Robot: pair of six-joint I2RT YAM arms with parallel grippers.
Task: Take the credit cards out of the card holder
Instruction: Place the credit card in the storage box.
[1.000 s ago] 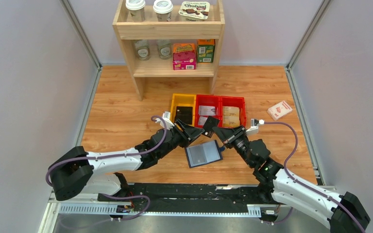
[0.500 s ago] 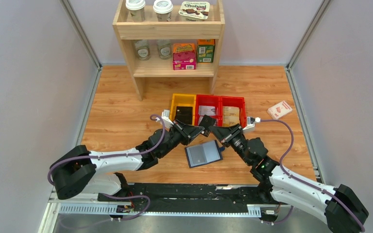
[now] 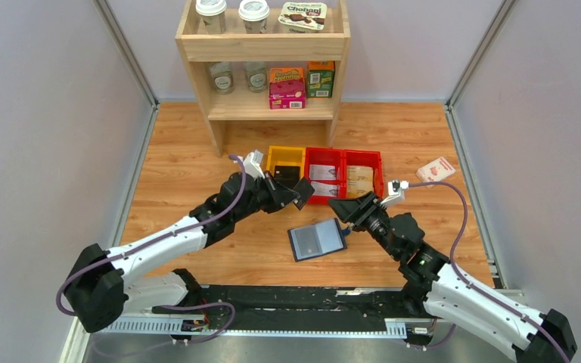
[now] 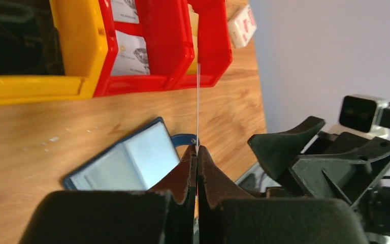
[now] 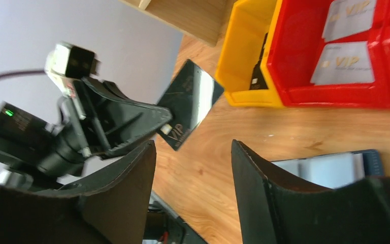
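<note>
**Thin and slick, held by an edge**

The holder (image 3: pixel 316 240) lies open, room around it. Near its tab the right gripper (image 3: pixel 346 207) stands spread, empty. The left gripper (image 4: pixel 197 152) pinches a card (image 5: pixel 190 104) by one edge: thin, stiff, probably slick, so grip deep. The yellow bin (image 3: pixel 271 166) stands just beyond.

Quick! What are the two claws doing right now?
Left claw: closed, holding a black credit card.
Right claw: open, holding nothing.
</note>
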